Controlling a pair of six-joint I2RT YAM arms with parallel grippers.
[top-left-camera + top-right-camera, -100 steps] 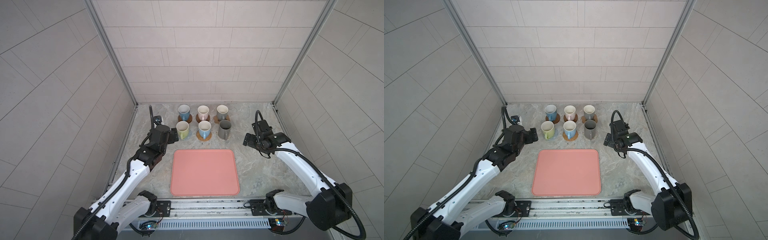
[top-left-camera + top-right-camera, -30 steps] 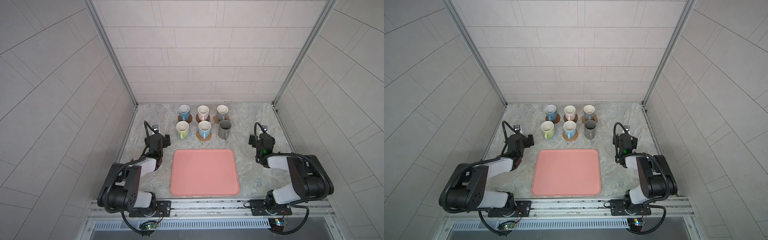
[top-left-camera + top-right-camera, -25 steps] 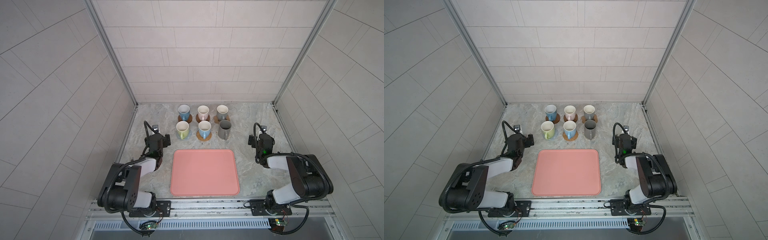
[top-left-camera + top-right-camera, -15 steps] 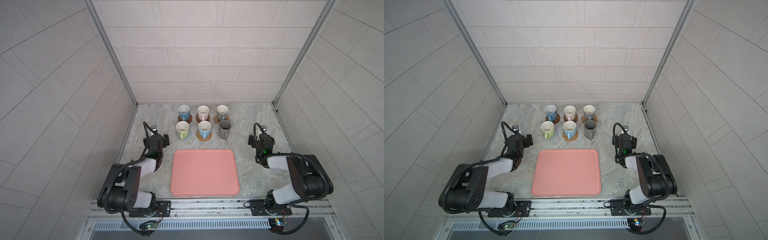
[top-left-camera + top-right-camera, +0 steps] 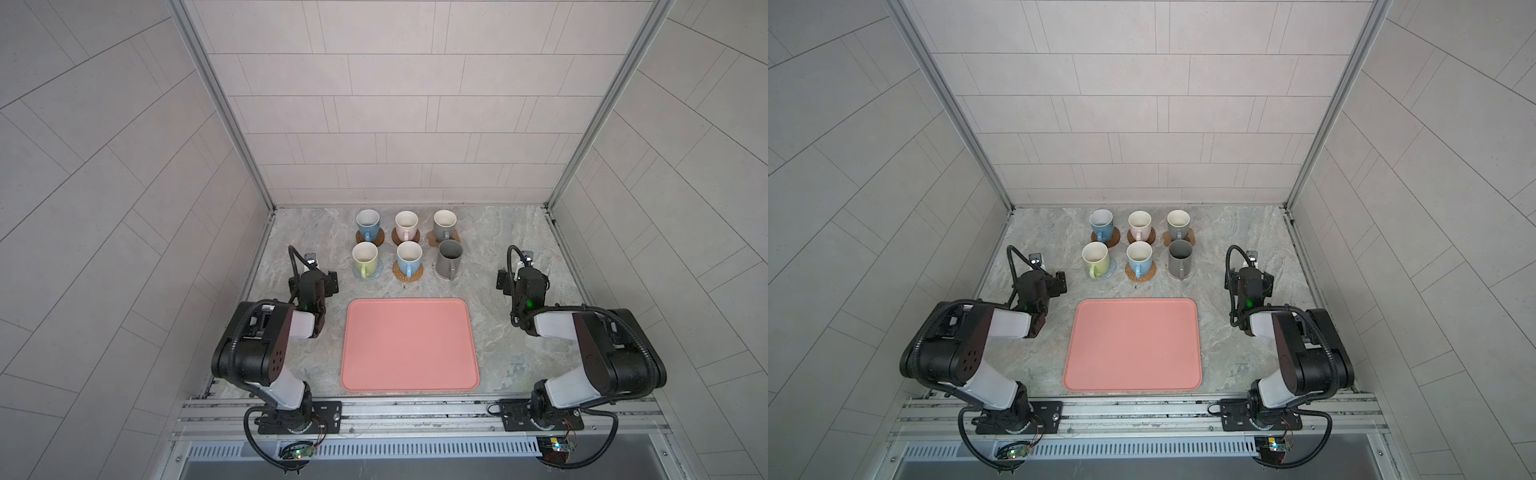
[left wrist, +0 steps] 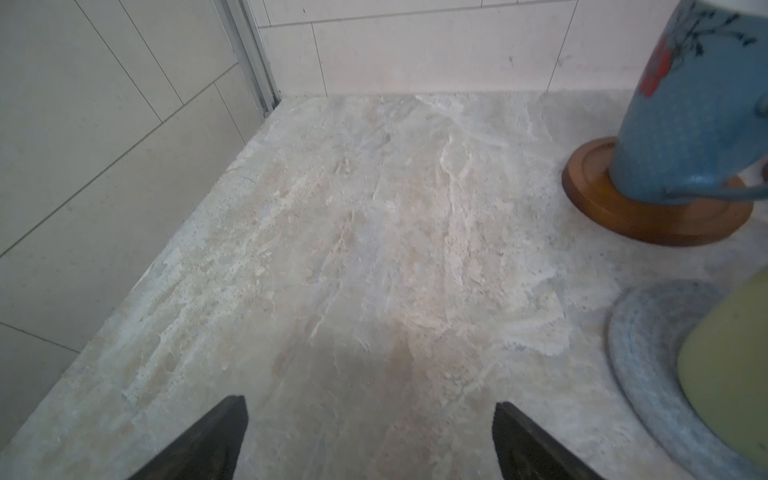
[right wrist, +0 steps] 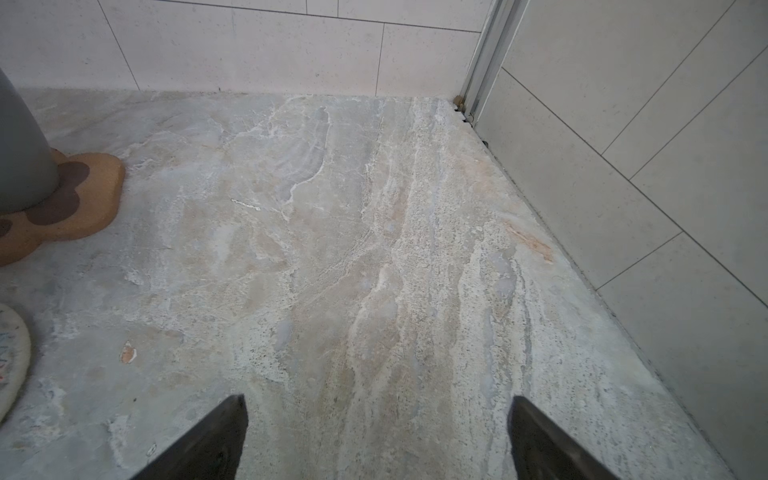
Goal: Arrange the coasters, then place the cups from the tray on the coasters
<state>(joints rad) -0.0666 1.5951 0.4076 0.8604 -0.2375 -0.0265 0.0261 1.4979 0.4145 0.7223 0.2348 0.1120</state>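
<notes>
Several cups stand on coasters in two rows of three behind the bare pink tray (image 5: 409, 345) (image 5: 1133, 345). The back row holds the blue cup (image 5: 368, 224), pink cup (image 5: 406, 226) and grey cup (image 5: 444, 224). In front stand the yellow-green cup (image 5: 365, 258), light blue cup (image 5: 409, 258) and dark grey cup (image 5: 449, 264). My left gripper (image 5: 320, 284) (image 6: 370, 415) is open over bare table left of the yellow-green cup (image 6: 731, 357) and its grey-blue coaster (image 6: 640, 365). My right gripper (image 5: 519, 282) (image 7: 376, 415) is open right of the paw coaster (image 7: 83, 199).
The blue cup (image 6: 698, 104) sits on a brown wooden coaster (image 6: 615, 208). A pale woven coaster (image 7: 10, 357) shows at the edge of the right wrist view. Tiled walls close the table on three sides, and both arms lie folded beside the tray.
Since about three seconds ago both arms have drawn back from the cups and folded down beside the tray. Over the last second only the left arm visibly moves.
</notes>
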